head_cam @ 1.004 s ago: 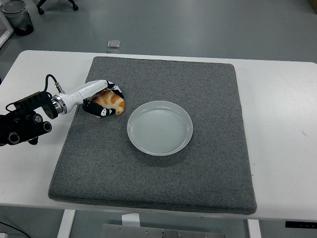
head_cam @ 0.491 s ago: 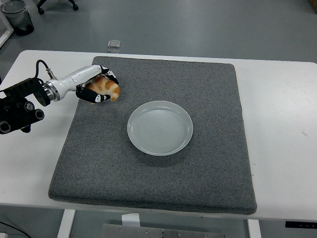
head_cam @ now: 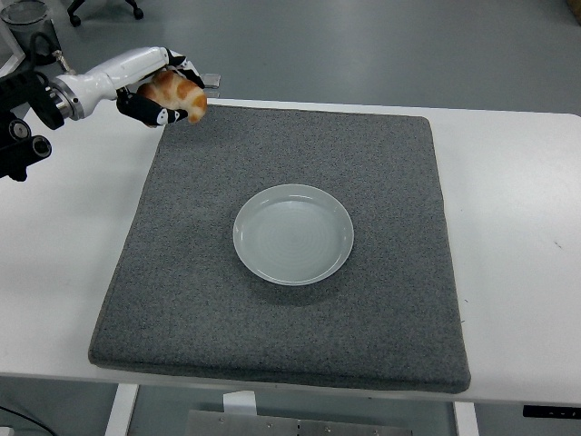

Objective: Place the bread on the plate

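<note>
My left hand [head_cam: 156,95] gripping the bread [head_cam: 178,92], upper left of the frame, plate [head_cam: 292,233] centre on grey mat [head_cam: 381,291], no readable writing.

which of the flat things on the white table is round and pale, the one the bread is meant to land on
The pale blue-grey round ceramic plate, empty at the centre of the square dark grey felt mat. The left robot hand holds the golden bread roll beyond the mat's far-left corner.

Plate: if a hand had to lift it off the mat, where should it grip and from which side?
Probably the rim of the plate on its right side, thumb over the lip: it is shallow and flat on the mat, with no handle. The left hand holds the bread.
</note>
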`<control>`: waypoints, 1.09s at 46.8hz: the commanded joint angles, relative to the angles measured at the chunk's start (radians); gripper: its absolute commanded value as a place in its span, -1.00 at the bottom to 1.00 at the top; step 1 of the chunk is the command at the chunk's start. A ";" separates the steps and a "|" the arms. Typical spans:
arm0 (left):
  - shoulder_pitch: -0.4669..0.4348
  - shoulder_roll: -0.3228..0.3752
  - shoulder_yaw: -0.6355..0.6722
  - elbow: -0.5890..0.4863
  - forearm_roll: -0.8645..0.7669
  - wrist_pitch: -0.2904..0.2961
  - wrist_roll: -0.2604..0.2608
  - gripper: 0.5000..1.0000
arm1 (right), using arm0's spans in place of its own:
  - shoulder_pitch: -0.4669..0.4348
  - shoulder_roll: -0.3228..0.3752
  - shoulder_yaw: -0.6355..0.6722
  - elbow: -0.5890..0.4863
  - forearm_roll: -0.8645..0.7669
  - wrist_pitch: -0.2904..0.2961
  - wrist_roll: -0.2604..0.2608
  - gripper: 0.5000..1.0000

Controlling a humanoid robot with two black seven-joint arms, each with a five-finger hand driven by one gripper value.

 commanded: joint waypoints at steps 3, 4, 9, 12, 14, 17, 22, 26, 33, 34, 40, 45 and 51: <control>-0.056 0.003 0.000 0.006 0.000 -0.019 0.000 -1.00 | 0.000 0.000 0.000 0.000 0.000 0.000 0.000 0.75; -0.063 0.001 0.000 0.009 0.000 -0.020 0.000 -1.00 | 0.000 0.000 0.000 0.000 0.000 0.000 0.000 0.75; -0.099 0.001 0.002 0.013 0.000 -0.023 0.000 -1.00 | 0.000 0.000 0.000 0.000 0.000 0.000 0.000 0.75; -0.117 0.000 0.002 0.012 0.000 -0.023 0.000 -1.00 | 0.000 0.000 0.000 0.000 0.000 0.000 0.000 0.75; -0.128 0.000 0.002 0.012 0.000 -0.025 0.002 -1.00 | 0.000 0.000 0.000 0.000 0.000 0.000 0.000 0.75; -0.143 -0.003 0.003 0.012 0.000 -0.035 0.002 -1.00 | 0.000 0.000 0.000 0.000 0.000 0.000 0.000 0.75; -0.160 -0.007 0.003 0.007 0.001 -0.043 0.002 -1.00 | 0.000 0.000 0.000 0.000 0.000 0.000 0.000 0.76; -0.168 -0.008 0.003 0.003 0.002 -0.043 0.002 -1.00 | 0.000 0.000 0.000 0.000 0.000 0.000 0.000 0.75; -0.189 -0.033 0.003 -0.002 0.005 -0.045 0.002 -1.00 | 0.000 0.000 0.000 0.000 0.000 0.000 0.000 0.75; -0.189 -0.042 0.003 -0.003 0.005 -0.045 0.002 -1.00 | 0.000 0.000 0.000 0.000 0.000 0.000 0.000 0.75; -0.197 -0.114 0.003 -0.003 0.005 -0.042 0.008 -1.00 | 0.000 0.000 0.000 0.000 0.000 0.000 0.000 0.75; -0.201 -0.160 0.003 -0.005 0.005 -0.036 0.009 -1.00 | 0.000 0.000 0.000 0.000 0.000 0.000 0.000 0.75; -0.212 -0.195 0.005 -0.052 0.006 -0.026 0.012 -1.00 | 0.000 0.000 0.000 0.000 0.000 0.002 0.000 0.75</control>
